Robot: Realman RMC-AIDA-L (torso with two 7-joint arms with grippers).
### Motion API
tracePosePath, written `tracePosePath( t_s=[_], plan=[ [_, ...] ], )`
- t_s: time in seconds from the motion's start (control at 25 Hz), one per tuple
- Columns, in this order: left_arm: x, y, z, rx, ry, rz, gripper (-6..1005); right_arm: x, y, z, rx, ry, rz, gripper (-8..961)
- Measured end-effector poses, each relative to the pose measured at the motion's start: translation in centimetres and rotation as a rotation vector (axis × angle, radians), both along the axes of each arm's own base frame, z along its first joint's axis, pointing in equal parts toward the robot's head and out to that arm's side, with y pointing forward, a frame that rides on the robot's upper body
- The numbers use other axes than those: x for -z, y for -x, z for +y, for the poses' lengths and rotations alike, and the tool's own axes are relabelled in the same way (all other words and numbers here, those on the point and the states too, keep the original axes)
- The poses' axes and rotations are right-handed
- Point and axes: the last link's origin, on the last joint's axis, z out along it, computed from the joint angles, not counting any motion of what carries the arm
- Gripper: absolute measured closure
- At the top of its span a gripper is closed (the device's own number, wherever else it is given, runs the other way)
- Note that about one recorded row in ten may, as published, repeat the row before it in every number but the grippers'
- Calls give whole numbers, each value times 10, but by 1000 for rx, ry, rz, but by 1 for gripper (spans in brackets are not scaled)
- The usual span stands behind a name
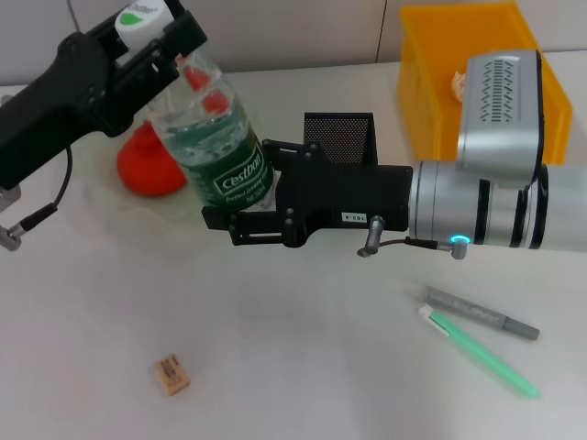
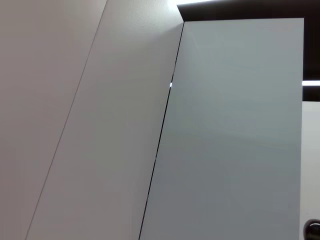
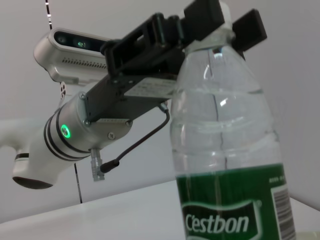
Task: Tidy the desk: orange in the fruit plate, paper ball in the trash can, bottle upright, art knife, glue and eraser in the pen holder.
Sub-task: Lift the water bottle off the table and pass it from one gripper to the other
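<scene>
Eraser (image 1: 171,375) near edge | bottle (image 1: 220,151) cap in left tool (image 1: 151,41)

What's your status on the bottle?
Left end effector shut on bottle at cap. Right end effector at its base, grip unclear. Bottle near upright. Eraser loose on desk.

Left arm reaches in from the near left, its black gripper (image 1: 147,41) closed on the cap end of the bottle (image 1: 215,137), which stands upright. Right arm extends across from the right, silver wrist level, a blue-green light lit; its black gripper (image 1: 240,218) sits at the bottle's lower body, fingers either side.
</scene>
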Motion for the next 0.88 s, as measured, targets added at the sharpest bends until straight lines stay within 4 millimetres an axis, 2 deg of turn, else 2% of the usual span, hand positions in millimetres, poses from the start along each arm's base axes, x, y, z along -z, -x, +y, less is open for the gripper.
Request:
tracePosePath(
  t_s=[0.88],
  plan=[
    [-6, -6, 4, 15, -25, -23, 544, 5, -5, 2, 12, 11, -16, 180]
  ],
)
